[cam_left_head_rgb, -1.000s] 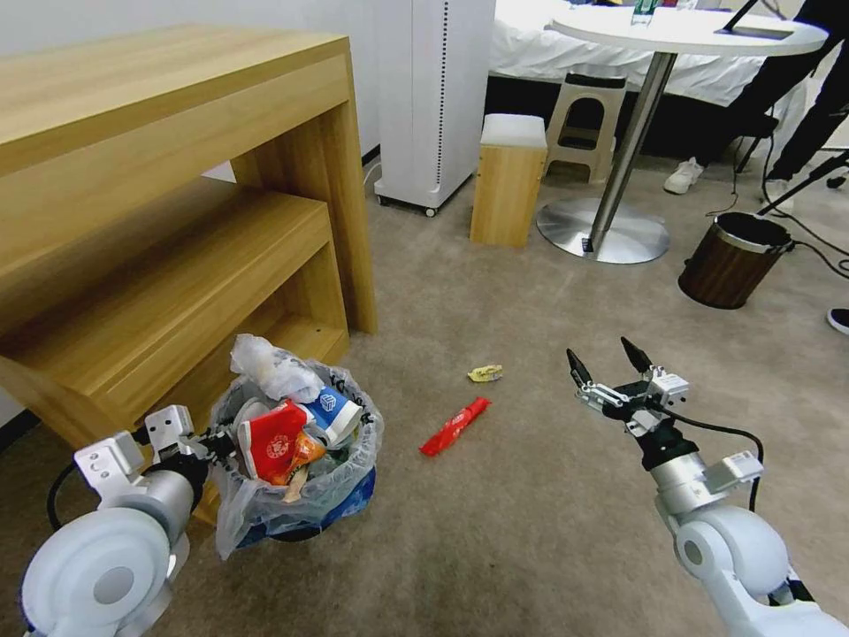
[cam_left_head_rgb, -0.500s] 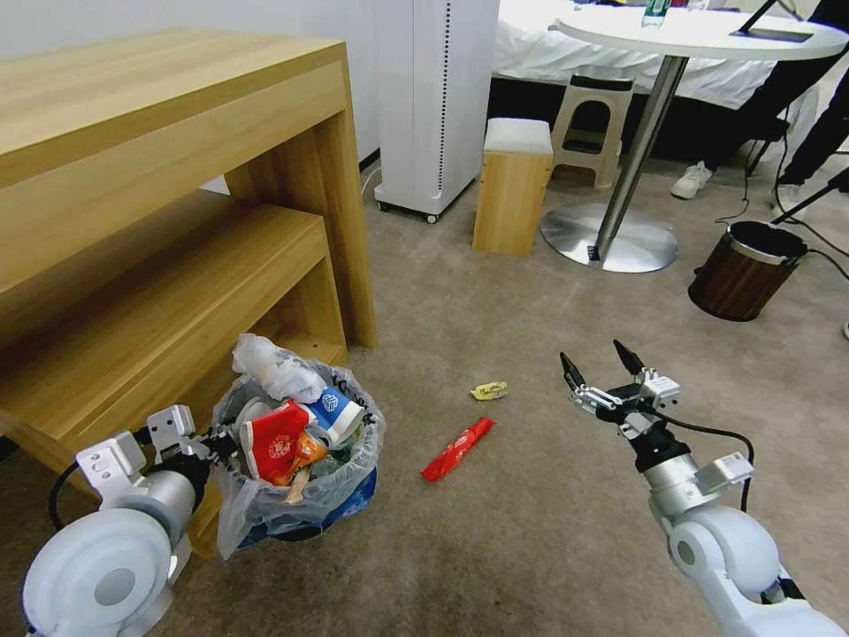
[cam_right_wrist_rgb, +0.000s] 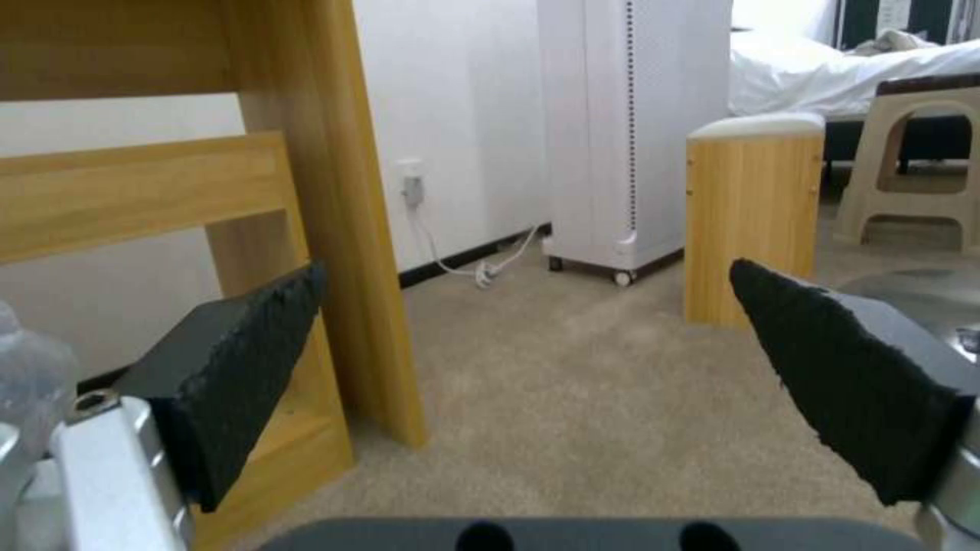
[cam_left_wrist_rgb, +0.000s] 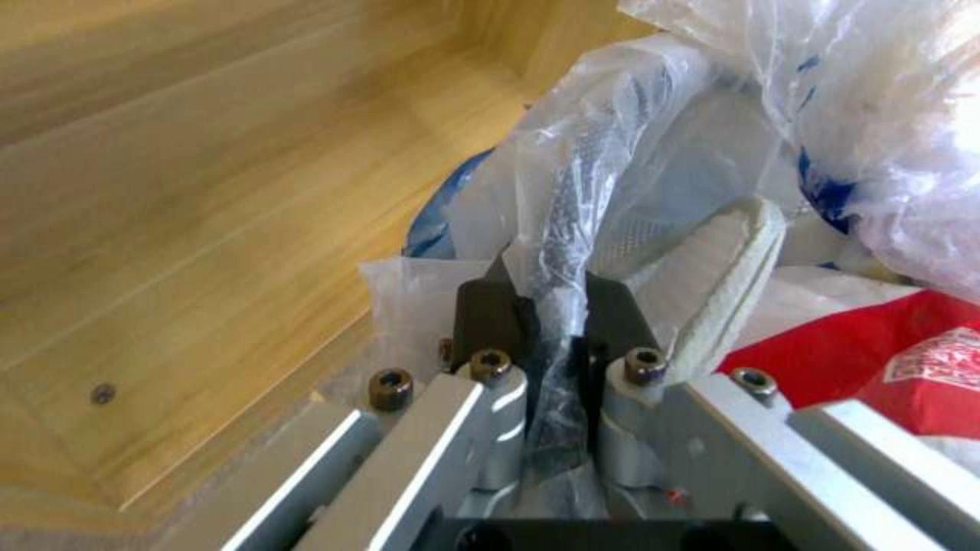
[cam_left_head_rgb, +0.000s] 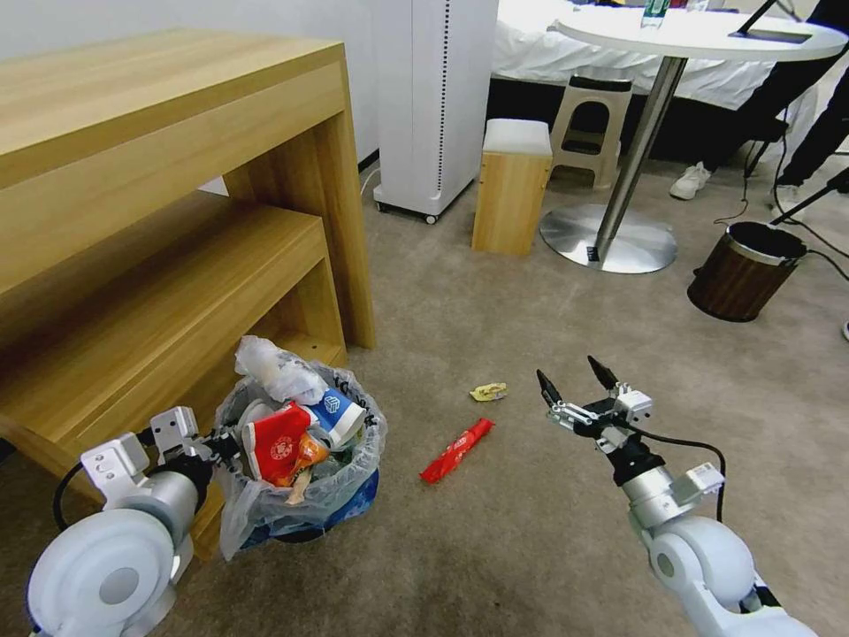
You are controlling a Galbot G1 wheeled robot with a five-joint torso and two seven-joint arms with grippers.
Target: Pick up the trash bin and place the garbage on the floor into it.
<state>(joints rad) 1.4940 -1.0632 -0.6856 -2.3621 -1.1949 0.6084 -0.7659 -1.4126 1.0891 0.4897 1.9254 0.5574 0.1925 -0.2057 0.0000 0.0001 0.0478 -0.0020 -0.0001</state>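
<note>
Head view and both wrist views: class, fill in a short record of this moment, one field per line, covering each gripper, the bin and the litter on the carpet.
Left gripper: shut on the trash bin's rim and bag
Right gripper: open, above the carpet, holding nothing
Bin contents: red wrapper, paper cup, white slipper
Litter on the floor: red wrapper, yellow wrapper
Bin position: beside the wooden bench

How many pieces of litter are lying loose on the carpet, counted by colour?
Red wrapper: 1
Yellow wrapper: 1
Total: 2

Both lie between the trash bin, gripped at its rim by the left claw, and the open right claw.
</note>
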